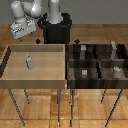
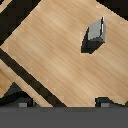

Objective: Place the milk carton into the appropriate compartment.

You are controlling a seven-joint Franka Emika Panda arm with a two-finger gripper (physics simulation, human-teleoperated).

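While the arm hangs high over the back corner, the exterior view shows the milk carton [image 1: 29, 61] standing upright and alone in the light wooden bin [image 1: 10, 80], toward the exterior view's left, well apart from every wall. The claw [image 1: 23, 33] sits above and behind the bin's back rim, nowhere near the carton; whether its jaws are spread or closed, can't tell from this view. On the exterior view's right is the dark wood divider tray [image 1: 68, 62], with small grey blocks [image 1: 85, 73] in several of its compartments. Which compartment suits the carton isn't readable from here.

Over to the wrist view: the carton [image 2: 95, 36] shows from above as a small grey box on pale wood grain, peaked top visible, dark shadow beside it. Dark fingertip shapes [image 2: 104, 102] peek in at the frame edge, and the gap between them is wide, so the claw looks open.

Handling, my guess: light, stiff, smooth-sided, tall vs its base, so prob. tips if nudged. Best grip looks like the two flat side faces at mid-body, below the narrower peak, jaws squared to those faces.
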